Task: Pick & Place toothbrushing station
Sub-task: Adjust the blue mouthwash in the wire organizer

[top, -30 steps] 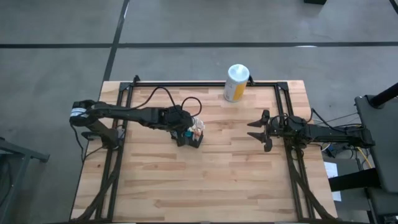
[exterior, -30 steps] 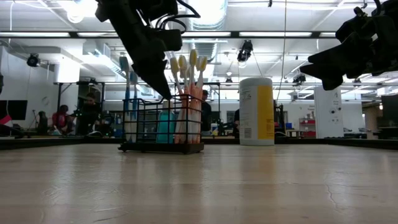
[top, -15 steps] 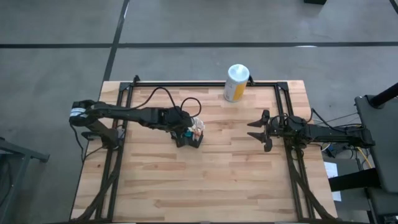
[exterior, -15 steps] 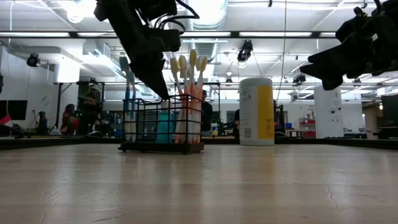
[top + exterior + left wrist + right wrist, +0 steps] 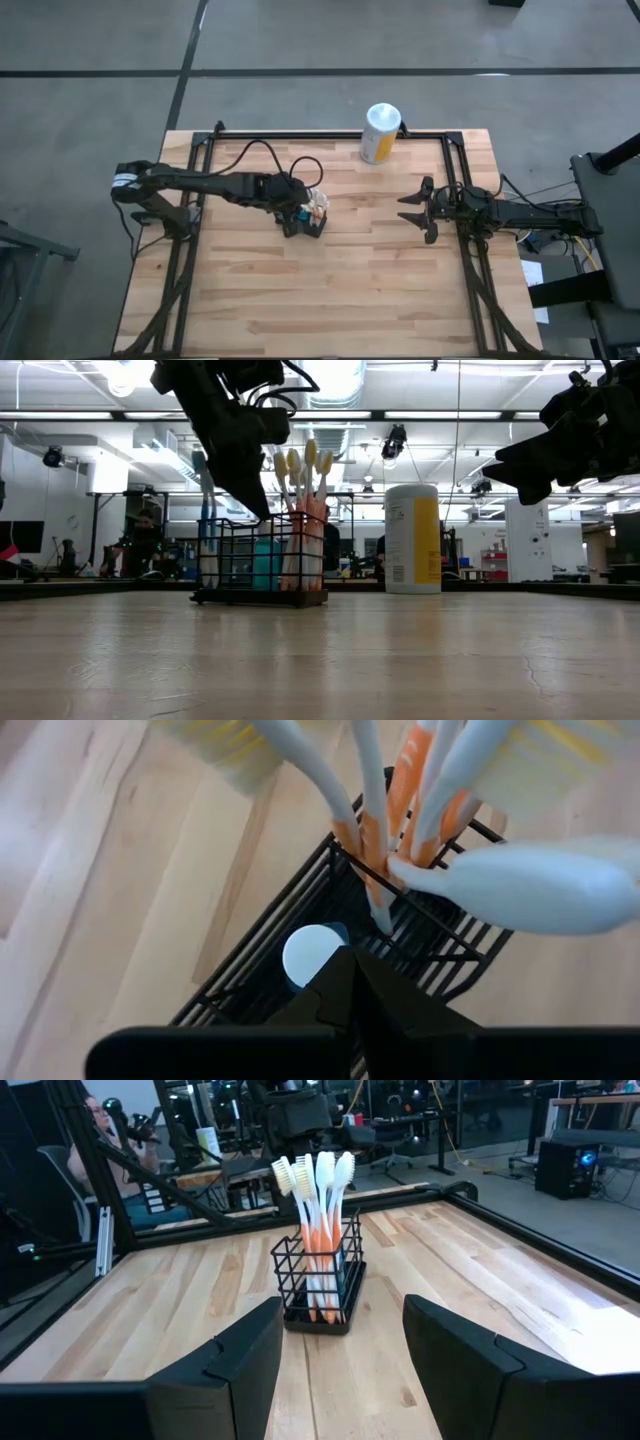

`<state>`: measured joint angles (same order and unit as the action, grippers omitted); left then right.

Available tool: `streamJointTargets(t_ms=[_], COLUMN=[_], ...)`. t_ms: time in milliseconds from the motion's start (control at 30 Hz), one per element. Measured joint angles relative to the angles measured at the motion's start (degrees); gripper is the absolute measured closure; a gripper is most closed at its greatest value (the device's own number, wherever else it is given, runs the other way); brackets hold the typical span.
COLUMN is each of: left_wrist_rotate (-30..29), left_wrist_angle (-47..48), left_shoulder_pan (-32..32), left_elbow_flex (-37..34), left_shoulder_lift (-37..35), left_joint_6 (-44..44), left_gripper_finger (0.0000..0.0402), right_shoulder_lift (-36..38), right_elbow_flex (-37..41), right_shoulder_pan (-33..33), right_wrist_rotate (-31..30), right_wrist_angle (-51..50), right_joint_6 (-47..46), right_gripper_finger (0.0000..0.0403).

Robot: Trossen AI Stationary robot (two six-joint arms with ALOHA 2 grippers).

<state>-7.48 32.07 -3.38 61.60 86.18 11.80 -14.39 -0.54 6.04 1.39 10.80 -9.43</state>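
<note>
The toothbrushing station, a small black wire basket (image 5: 308, 222) (image 5: 262, 565) (image 5: 318, 1285), stands on its base left of the table's middle. Several white-and-orange toothbrushes (image 5: 305, 470) (image 5: 385, 840) stand upright in it, sticking out above the rim, beside a blue tube with a white cap (image 5: 312, 952). My left gripper (image 5: 293, 212) (image 5: 262, 512) (image 5: 340, 960) is shut and slants down at the basket's top rim, on its left side. My right gripper (image 5: 412, 208) (image 5: 340, 1345) hangs open above the table's right side, far from the basket. My left gripper's shut fingertips (image 5: 345, 982) slant down from the table's left side onto the basket's top edge (image 5: 250, 982), beside the white-capped tube. The fingers themselves hide the spot, so I cannot tell whether they touch the wire. The basket stands flat on the table.
A white-topped yellow-and-white canister (image 5: 380, 132) (image 5: 412, 538) stands at the table's far edge, right of the basket. Black frame rails (image 5: 330, 133) run along the far edge and both sides. Bare wood lies in front of the basket, toward the near edge.
</note>
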Motion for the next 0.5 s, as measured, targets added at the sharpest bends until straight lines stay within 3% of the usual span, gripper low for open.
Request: streamJointTargets(t_ms=[500], left_wrist_rotate=[0.28], left_wrist_angle=[0.98], left_shoulder_pan=[0.09], left_elbow_flex=[0.74], left_shoulder_lift=[-0.01], left_joint_6=[-1.26], left_gripper_finger=[0.039], right_shoulder_lift=[0.0], right_elbow_flex=[0.01], right_shoulder_pan=[-0.02], right_wrist_rotate=[0.01], right_wrist_angle=[0.0], right_joint_6=[0.0], right_gripper_finger=[0.0199])
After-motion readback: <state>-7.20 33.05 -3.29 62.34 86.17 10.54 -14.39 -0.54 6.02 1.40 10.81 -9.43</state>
